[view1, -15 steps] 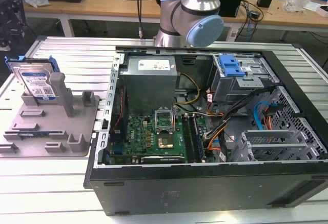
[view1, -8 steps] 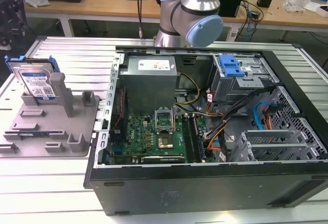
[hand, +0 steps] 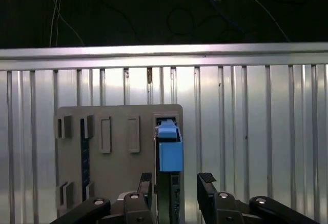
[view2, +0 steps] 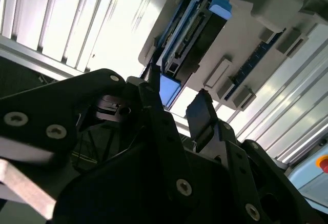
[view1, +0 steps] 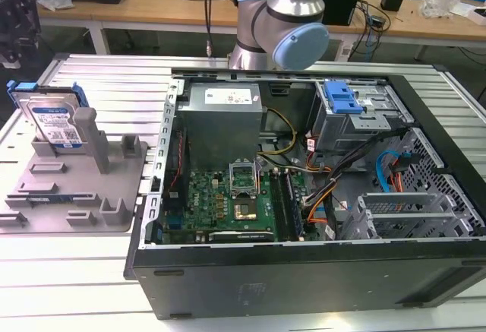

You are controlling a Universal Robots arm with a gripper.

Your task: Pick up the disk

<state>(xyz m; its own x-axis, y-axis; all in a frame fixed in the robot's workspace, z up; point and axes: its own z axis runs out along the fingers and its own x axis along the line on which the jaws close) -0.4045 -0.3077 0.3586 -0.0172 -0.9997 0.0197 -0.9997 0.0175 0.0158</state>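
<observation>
The disk point(view1: 55, 119) stands on edge in the grey fixture plate point(view1: 76, 195) at the exterior view's left, its silver face and white-and-blue label showing, blue rails along its edges. In the first wrist view I look down on the disk point(hand: 169, 152) edge-on, a blue rail on top, set in the plate point(hand: 118, 167). My gripper point(hand: 177, 183) is open above it, with one dark finger point(hand: 146, 183) on each side of the disk's line and nothing held. The second wrist view shows the disk point(view2: 200, 34) beyond the open gripper point(view2: 177, 101).
An open computer case point(view1: 304, 271) lies beside the plate, with a motherboard, cables and a blue drive-bay latch point(view1: 342, 96) inside. The arm point(view1: 281, 13) rises behind it. The slatted metal table point(view1: 76, 286) ends at an edge point(hand: 164, 52) beyond the plate.
</observation>
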